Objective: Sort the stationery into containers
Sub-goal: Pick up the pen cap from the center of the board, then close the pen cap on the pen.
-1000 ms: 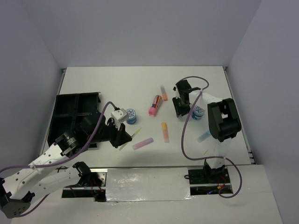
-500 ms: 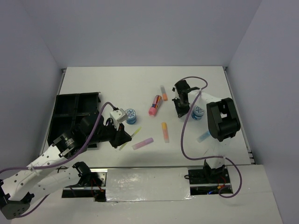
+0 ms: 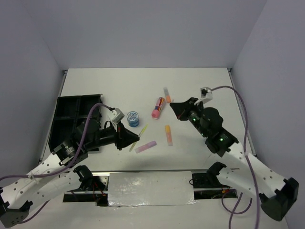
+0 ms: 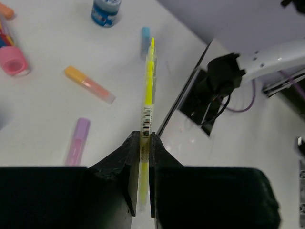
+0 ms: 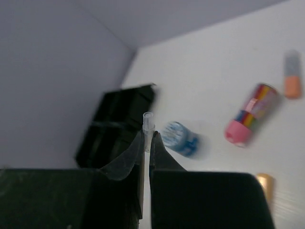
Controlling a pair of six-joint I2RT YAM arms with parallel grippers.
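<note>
My left gripper (image 3: 136, 137) (image 4: 145, 136) is shut on a thin yellow pen (image 4: 148, 86) (image 3: 143, 130), held off the table to the right of the black organiser tray (image 3: 71, 114) (image 5: 121, 102). My right gripper (image 3: 172, 105) (image 5: 148, 136) is shut on a thin clear-ended pen (image 5: 148, 123), above the table near the pink-orange highlighter (image 3: 158, 108) (image 5: 250, 114). One blue-white roll (image 3: 133, 118) (image 5: 180, 138) stands between the grippers. A lilac stick (image 3: 146, 146) (image 4: 78, 140) and an orange stick (image 3: 167, 134) (image 4: 89, 85) lie in front. A second roll (image 4: 106, 8) and a light-blue stick (image 4: 145, 34) show only in the left wrist view.
A short grey-and-orange stick (image 3: 167, 94) (image 5: 291, 78) lies behind the highlighter. A shiny metal plate (image 3: 150, 188) runs along the near table edge between the arm bases. Grey walls close off the table at the back and both sides.
The right arm has swung from upright at the right into a high reach to the left, and its jaws have shut. The left gripper with the yellow pen has shifted slightly right.
</note>
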